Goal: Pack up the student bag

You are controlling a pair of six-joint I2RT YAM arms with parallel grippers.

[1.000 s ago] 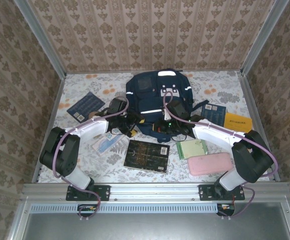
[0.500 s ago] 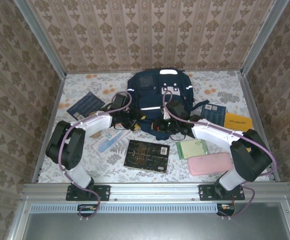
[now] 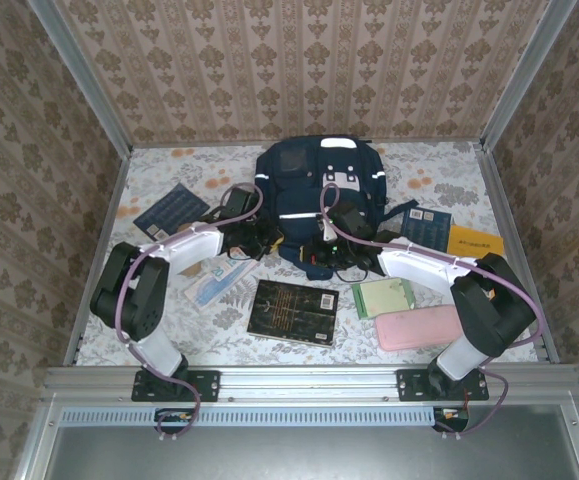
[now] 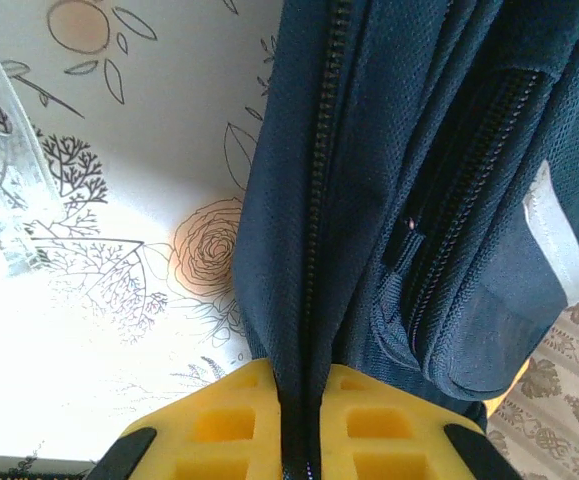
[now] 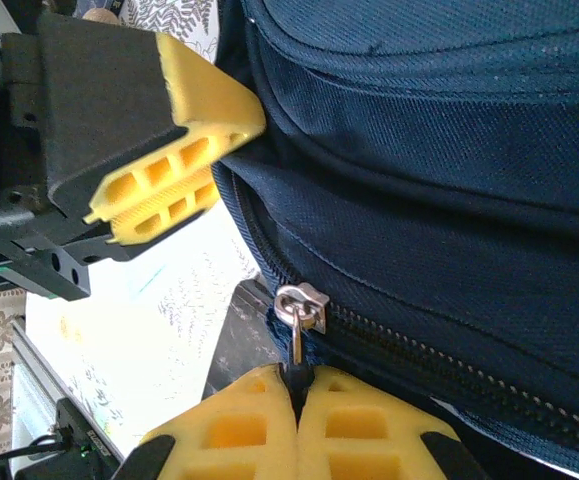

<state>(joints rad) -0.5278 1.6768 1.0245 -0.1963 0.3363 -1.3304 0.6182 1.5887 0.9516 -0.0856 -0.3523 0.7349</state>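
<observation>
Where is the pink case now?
In the top view, the pink case lies front right, just nearer than the green booklet, right of the black book.

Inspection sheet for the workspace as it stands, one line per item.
Surface: table under a white floral cloth, flat.
Job's things: backpack lies at far centre; the zip looks closed beside the zipper pull.
Clutter: black book, green notepad, pink case, orange envelope, blue booklet, second blue booklet, clear packet, all outside the backpack.
Grippers: left gripper shut on the backpack's zip seam; right gripper shut on the zipper pull.
Cables: purple cables run along both arms, one looping over the backpack.
Surroundings: wallpaper walls, metal frame.
</observation>
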